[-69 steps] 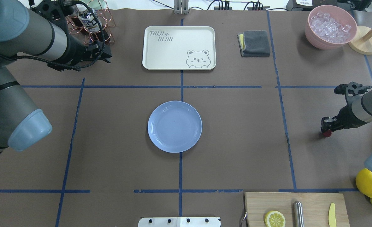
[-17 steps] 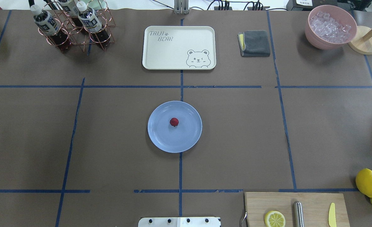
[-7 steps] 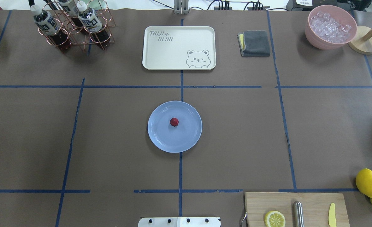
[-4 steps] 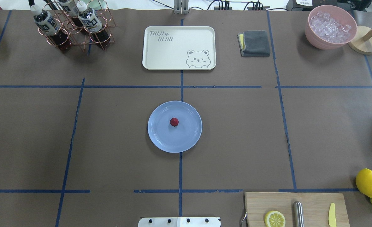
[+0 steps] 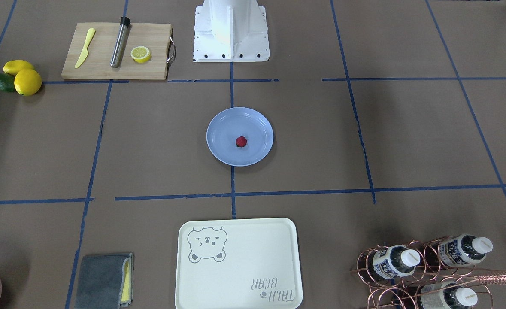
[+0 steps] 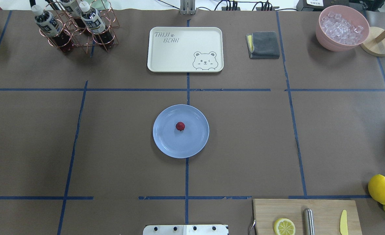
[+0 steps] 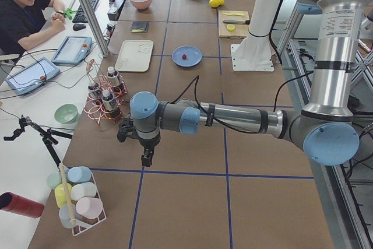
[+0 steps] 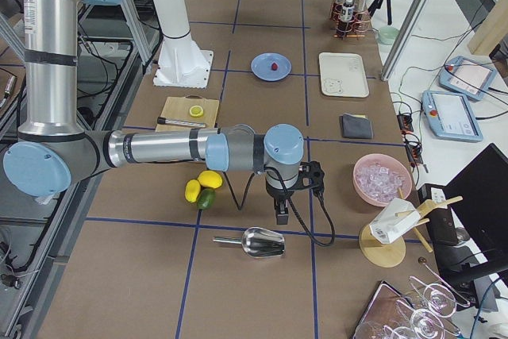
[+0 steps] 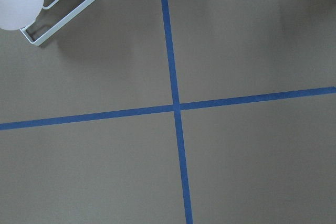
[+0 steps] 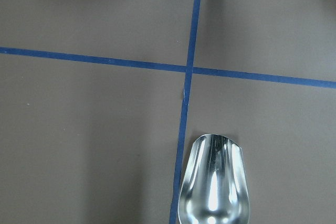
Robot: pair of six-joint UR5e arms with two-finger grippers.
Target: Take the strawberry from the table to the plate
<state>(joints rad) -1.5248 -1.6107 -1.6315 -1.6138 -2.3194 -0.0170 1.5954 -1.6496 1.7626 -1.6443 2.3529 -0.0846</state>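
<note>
The small dark-red strawberry (image 6: 180, 126) lies near the middle of the round light-blue plate (image 6: 166, 145), which rests on the brown taped table (image 6: 244, 130). The front-facing view shows the same strawberry (image 5: 241, 141) on the plate (image 5: 220, 128). No arm touches either. My left gripper (image 7: 147, 158) hangs over bare table far off at the left end, seen only in the exterior left view. My right gripper (image 8: 281, 216) hangs at the right end above a metal scoop, seen only in the exterior right view. I cannot tell whether either is open or shut.
A cream bear tray (image 6: 185, 49), a grey cloth (image 6: 263, 44), a copper bottle rack (image 6: 74, 29) and a pink bowl of ice (image 6: 342, 27) line the far side. A cutting board (image 6: 305, 217) and lemons (image 6: 380, 188) sit near right. The metal scoop (image 10: 212, 187) lies under the right wrist.
Since 9.7 s ago the strawberry has gone from the right gripper at the table's right onto the plate, and both arms have left the overhead view. Nothing moved in the last second.
</note>
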